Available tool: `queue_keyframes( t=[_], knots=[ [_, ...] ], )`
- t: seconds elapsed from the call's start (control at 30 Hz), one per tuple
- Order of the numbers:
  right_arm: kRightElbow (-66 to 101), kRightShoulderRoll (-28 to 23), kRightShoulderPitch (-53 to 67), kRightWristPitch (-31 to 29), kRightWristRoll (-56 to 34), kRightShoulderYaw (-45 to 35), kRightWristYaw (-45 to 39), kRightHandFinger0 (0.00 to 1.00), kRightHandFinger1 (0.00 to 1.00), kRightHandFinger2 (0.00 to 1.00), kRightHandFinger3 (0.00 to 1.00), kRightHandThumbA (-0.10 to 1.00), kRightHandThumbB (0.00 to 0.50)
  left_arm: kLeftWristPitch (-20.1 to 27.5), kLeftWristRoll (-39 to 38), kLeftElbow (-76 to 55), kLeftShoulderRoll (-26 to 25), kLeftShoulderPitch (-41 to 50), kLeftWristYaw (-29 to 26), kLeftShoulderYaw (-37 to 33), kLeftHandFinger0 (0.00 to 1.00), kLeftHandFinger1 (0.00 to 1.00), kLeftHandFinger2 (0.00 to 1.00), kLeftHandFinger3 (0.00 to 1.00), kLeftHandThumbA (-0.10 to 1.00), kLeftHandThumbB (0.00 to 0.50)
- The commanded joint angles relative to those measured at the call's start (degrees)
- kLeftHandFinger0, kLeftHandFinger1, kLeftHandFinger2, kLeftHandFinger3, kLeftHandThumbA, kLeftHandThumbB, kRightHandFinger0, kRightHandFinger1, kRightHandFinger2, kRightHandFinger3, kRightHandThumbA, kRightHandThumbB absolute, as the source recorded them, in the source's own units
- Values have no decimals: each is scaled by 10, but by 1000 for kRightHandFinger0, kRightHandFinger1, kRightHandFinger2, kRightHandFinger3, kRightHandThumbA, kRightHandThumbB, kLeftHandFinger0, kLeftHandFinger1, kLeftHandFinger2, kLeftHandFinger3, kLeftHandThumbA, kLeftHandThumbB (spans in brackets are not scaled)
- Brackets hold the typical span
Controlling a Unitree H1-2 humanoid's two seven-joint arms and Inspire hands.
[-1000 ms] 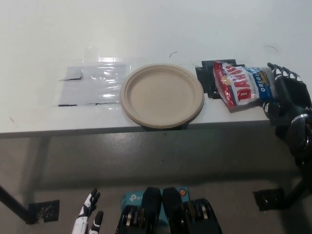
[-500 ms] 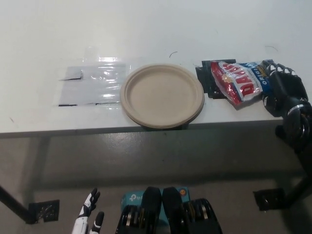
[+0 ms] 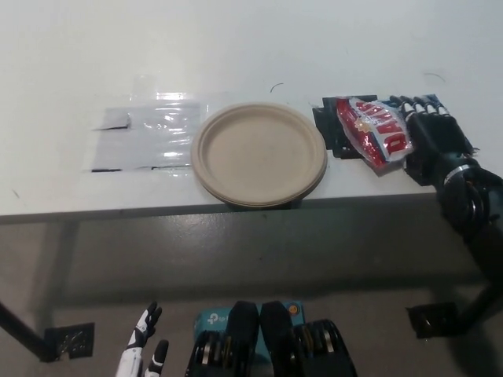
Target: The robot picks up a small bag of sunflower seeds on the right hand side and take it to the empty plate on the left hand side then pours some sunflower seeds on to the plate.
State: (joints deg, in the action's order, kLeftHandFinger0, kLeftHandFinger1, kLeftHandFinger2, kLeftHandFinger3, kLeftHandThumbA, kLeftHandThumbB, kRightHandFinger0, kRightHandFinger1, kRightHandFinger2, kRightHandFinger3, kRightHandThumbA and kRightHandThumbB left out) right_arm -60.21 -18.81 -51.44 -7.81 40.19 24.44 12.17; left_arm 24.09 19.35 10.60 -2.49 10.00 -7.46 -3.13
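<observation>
One right hand [image 3: 431,137] on seed bag [image 3: 373,133] (partly covering) | plate [image 3: 259,153] bare

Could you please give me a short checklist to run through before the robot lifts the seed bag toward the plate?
1. Black right hand is on the red and white sunflower seed bag: ok, it covers the bag's right end.
2. Grasp is firm: cannot tell, since the fingers lie over the bag and no closure shows.
3. Round tan paper plate is empty: ok.
4. Path from the bag left to the plate is free: ok, only black tape marks lie flat there.
5. Plate is fully supported: not ok, its near rim reaches the white table's edge.
6. White left hand is out of the way: ok, it is low below the table.
</observation>
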Motion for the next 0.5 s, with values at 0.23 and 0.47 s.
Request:
queue_keyframes(
  t=[0.23,0.47],
  knots=[
    [-157,13,-75,-12,45,76,137,0,70,460,369,-100,218,25,7,-6,-1,-3,-17,-1,1000,1000,1000,1000,1000,116],
    [-198,4,-62,-16,13,73,112,0,208,680,644,-100,270,23,5,-7,-4,-10,-16,2,1000,1000,999,1000,1000,136]
  ],
)
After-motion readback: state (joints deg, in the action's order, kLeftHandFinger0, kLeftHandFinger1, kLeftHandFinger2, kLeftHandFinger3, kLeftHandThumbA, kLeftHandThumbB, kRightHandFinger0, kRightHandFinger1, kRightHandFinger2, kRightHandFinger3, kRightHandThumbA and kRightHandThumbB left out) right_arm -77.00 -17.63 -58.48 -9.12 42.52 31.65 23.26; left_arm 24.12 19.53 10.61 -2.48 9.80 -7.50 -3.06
